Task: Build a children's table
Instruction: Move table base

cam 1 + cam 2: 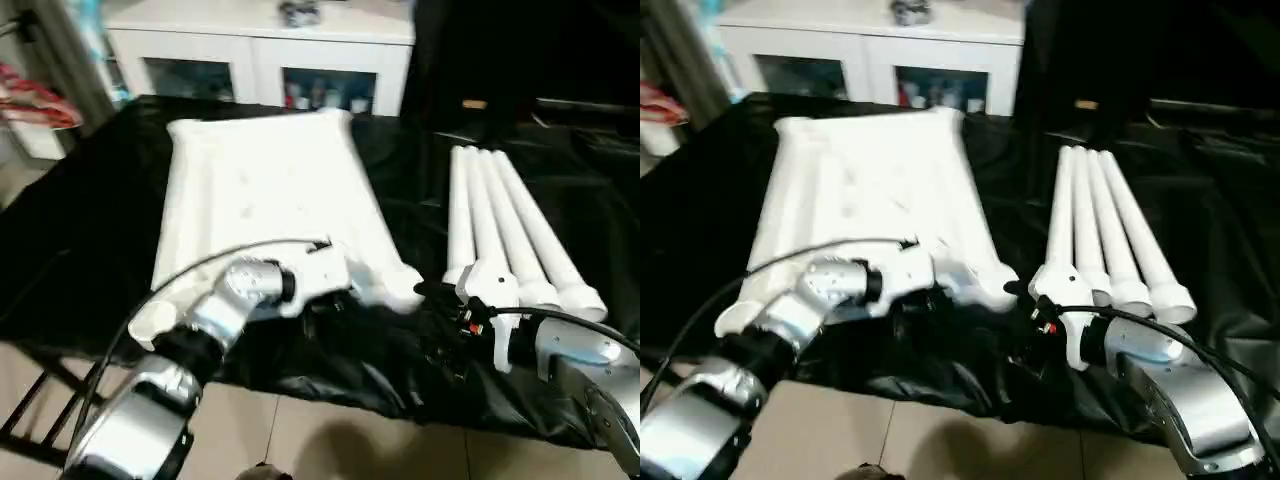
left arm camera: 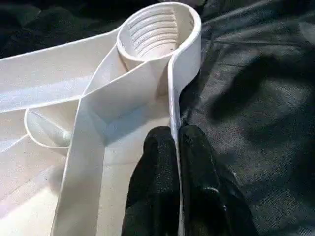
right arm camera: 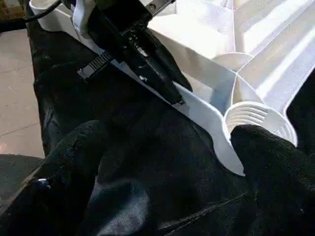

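Left gripper (image 2: 175,142) clamps tabletop (image 1: 265,190) rim (socket (image 2: 158,32) empty) | right gripper (image 3: 162,162) apart

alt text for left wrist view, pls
The left hand is shut on the thin side wall of the upturned white tabletop, one black finger on each face. Just beyond, a ribbed round corner socket opens upward, with black cloth alongside.

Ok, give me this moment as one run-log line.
left gripper: shut on rim of white ribbed plastic tabletop, near threaded corner socket | right gripper: open, beside that corner | four white tapered tube legs: on black cloth, unfitted
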Controlling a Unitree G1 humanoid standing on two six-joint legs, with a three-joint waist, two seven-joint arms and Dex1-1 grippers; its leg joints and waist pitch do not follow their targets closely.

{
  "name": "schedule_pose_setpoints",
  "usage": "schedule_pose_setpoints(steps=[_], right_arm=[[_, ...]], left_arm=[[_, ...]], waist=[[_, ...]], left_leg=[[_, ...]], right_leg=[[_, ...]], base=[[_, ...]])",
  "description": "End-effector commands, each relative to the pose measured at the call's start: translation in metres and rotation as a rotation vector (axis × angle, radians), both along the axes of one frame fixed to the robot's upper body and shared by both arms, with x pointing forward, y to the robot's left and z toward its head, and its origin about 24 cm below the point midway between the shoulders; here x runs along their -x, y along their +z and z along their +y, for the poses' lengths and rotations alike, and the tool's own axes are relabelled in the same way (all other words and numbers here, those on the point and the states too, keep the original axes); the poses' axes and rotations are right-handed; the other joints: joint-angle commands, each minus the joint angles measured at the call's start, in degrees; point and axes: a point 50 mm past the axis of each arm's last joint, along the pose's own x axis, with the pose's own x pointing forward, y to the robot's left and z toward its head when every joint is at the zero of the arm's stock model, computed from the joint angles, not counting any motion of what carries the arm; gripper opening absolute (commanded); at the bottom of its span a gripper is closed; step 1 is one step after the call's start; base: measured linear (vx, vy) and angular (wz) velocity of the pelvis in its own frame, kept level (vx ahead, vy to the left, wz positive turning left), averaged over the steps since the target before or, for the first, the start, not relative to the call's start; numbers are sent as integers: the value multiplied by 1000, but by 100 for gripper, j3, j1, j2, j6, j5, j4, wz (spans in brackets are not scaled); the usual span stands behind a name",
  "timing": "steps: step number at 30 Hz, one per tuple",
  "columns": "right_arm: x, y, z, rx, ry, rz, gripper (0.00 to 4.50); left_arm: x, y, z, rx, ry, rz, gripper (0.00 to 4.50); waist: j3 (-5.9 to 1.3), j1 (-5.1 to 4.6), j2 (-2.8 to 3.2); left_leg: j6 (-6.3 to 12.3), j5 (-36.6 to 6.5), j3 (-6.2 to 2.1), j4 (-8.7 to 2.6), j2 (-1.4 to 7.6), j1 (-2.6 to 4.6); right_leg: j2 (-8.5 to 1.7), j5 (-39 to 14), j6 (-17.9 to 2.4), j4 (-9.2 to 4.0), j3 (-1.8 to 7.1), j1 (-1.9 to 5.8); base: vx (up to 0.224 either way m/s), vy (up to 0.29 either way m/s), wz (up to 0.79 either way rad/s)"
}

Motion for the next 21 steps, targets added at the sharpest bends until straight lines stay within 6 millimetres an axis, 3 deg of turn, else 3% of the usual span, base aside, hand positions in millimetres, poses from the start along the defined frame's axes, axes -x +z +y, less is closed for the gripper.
schedule_pose_setpoints(steps=[1,7,9,12,17,19,21], right_arm=[[-1,5,0,5,-1,-27,450],[-1,5,0,6,-5,-31,450],[-1,5,-1,6,-7,-31,450],[-1,5,-1,6,-9,-32,450],[-1,8,-2,-8,-22,-42,450],[-2,12,-3,-31,-42,-53,450],[-4,17,-4,-70,-74,-61,450]], left_arm=[[-5,10,0,21,-3,-49,4],[-4,6,-6,60,-25,-33,4],[-3,5,-8,84,-20,-18,47],[-2,7,-8,114,-18,-4,63],[3,18,-5,217,-28,10,99],[9,25,3,262,-32,26,99],[14,31,14,291,-4,43,99]], waist=[[-348,29,-119],[-321,45,-120],[-320,51,-128],[-334,57,-129],[-338,66,-124],[-341,75,-128],[-325,48,-118]], left_leg=[[230,-1182,-425,-490,814,108],[181,-1406,-423,-496,820,132],[158,-1409,-425,-493,820,133],[155,-1365,-423,-492,825,131],[178,-1220,-412,-507,847,116],[171,-1226,-418,-502,862,119],[179,-1199,-411,-513,852,104]], right_leg=[[-845,-839,-1197,-455,481,189],[-863,-1219,-1183,-497,484,182],[-873,-1350,-1149,-508,488,184],[-871,-1290,-1161,-489,489,183],[-872,-727,-1336,-413,487,186],[-913,-780,-1339,-405,495,210],[-867,-841,-1332,-398,485,186]], base=[[0,0,0],[0,0,0],[0,0,0],[0,0,0],[0,0,0],[0,0,0],[0,0,0]])
